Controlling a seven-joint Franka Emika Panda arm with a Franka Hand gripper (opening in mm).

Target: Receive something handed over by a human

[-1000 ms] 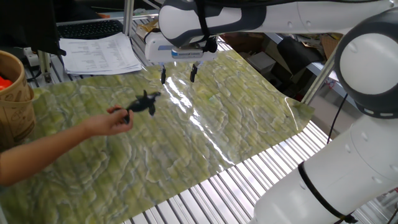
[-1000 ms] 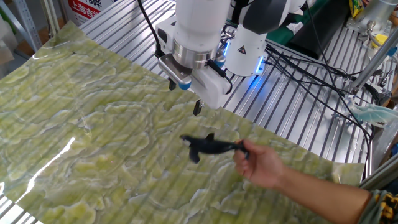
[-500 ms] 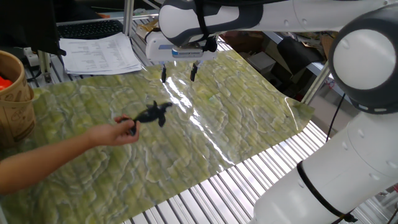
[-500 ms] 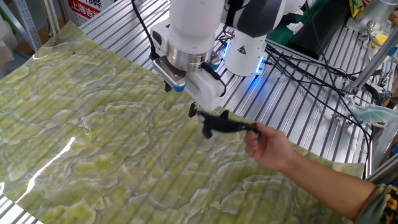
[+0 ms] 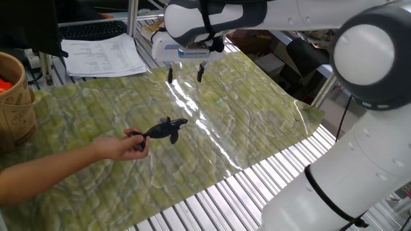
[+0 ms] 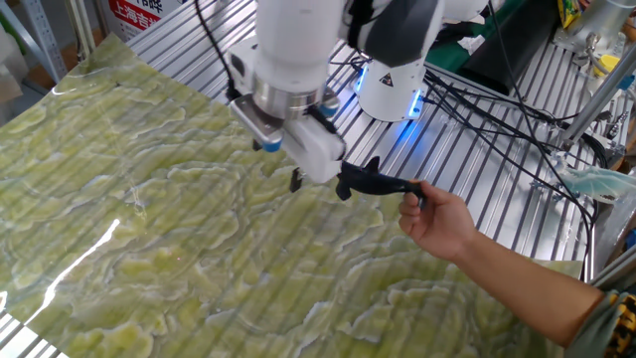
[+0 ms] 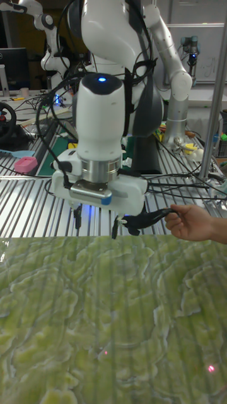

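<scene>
Tall fixed view: open-jawed gripper (image 7: pixel 96 228) above green mat (image 7: pixel 107 315), hand (image 7: pixel 190 222)-held toy animal (image 7: pixel 146 220) just beside it

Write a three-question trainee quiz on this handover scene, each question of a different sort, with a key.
1. True or false: the gripper is already shut on the toy animal.
2. Who holds the toy animal now?
A. the gripper
B. the human hand
C. nobody; it lies on the green mat
3. Fill in: in the tall fixed view the toy sits beside the gripper's fingertip on the ____ side of the picture.

Key
1. False. The fingers hang apart and nothing sits between them; the toy is off to one side.
2. B. The hand pinches the toy by its tail end and holds it above the mat.
3. Right.
</scene>
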